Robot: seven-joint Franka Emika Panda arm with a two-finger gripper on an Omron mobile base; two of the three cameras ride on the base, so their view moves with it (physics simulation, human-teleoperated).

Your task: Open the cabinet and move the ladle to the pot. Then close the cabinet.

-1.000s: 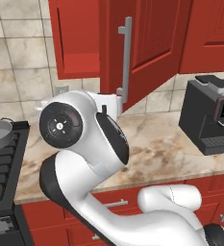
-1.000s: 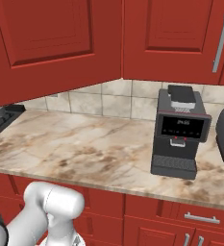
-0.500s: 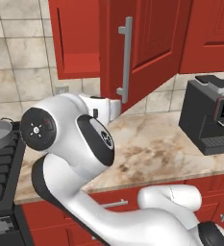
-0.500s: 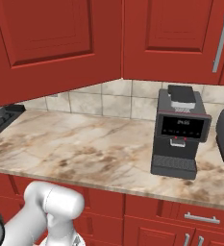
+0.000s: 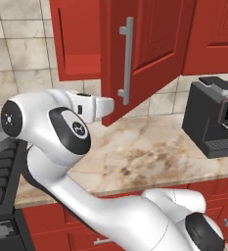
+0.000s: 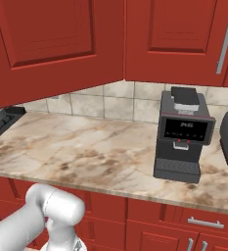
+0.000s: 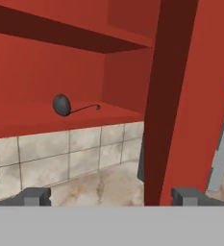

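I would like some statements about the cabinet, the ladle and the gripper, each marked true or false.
1. The cabinet door stands open. True.
2. The ladle lies inside the cabinet on its bottom shelf. True.
3. The gripper is holding the ladle. False: its fingers are apart and empty, short of the shelf.
4. The coffee machine stands on the stove. False: it stands on the marble counter.

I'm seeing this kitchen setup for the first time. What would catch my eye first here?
The open door of the red cabinet, swung out over the marble counter with its long silver handle, stands out first, with the white arm bent in front of it. In the hand view, the small dark ladle lies on the cabinet's lower shelf. To the right on the counter stands a black coffee machine.
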